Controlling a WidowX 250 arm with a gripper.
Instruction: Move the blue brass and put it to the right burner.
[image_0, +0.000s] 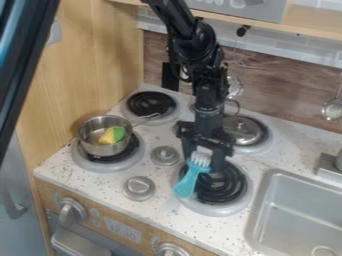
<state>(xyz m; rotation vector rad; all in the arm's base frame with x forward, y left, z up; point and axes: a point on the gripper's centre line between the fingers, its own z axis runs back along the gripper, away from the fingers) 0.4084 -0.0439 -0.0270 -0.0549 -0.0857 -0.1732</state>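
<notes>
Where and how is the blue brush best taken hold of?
Probably by its neck, just below the bristles, coming from above. The brush slants over the front right burner; its neck is narrower than its handle, and the gripper is at the bristle end.

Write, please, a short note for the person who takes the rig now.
Tool: the black tool is at the bristle end of the blue plastic brush with white bristles; I cannot tell if it grips.
Things: the brush is over the left side of the black-coil front right burner.
Done: brush brought to this burner.
Left: probably check that it rests there, release if held, lift the tool away.
</notes>
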